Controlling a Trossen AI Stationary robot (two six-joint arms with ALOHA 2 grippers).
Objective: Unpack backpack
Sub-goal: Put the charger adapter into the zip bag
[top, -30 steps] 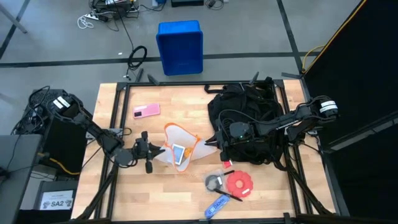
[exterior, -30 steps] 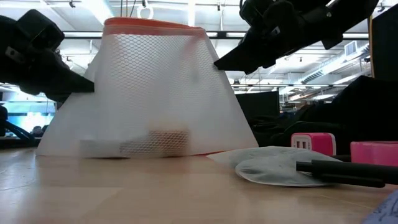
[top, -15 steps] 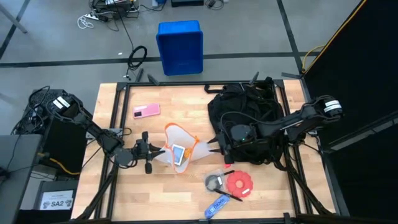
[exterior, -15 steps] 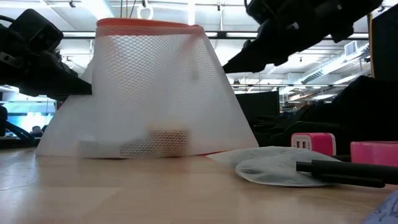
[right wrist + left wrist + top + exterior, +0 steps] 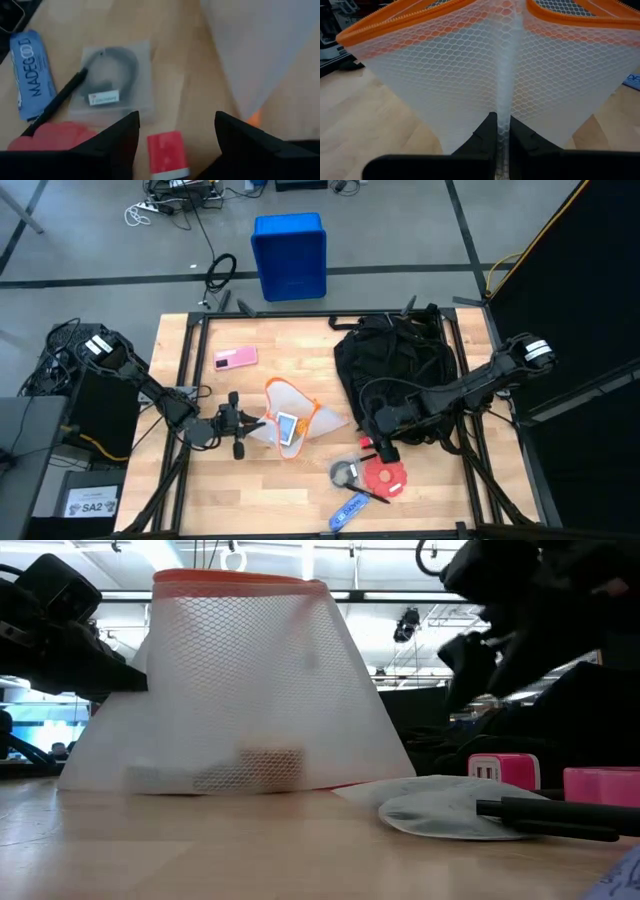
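Note:
The black backpack (image 5: 400,365) lies at the table's right. A white mesh pouch (image 5: 290,420) with an orange zip rim stands on its wide bottom at the table's middle, with small items inside. My left gripper (image 5: 243,426) is shut on the pouch's left side. My right gripper (image 5: 377,446) hangs open in front of the backpack, tipped down. In the right wrist view my right gripper (image 5: 176,120) has its fingers on either side of a small red block (image 5: 167,152) on the table, apart from it. My left gripper pinches the mesh pouch's upright side seam (image 5: 504,107) between its two fingers, about halfway up the pouch. The fingers come in level from the table's left. The pouch stands upright with its bottom on the table and its orange rim (image 5: 240,578) on top.
Near the front edge lie a clear bag with a black cable (image 5: 112,77), a black pen (image 5: 55,105), a blue snack bar (image 5: 30,72) and a red round thing (image 5: 385,476). A pink phone (image 5: 235,358) lies at the far left. A blue crate (image 5: 290,255) stands on the floor beyond.
My right gripper has drawn away from the pouch's right side, moved toward the table's near edge, tipped downward and opened. The pouch's top has swayed slightly toward the left gripper; its bottom has stayed in place.

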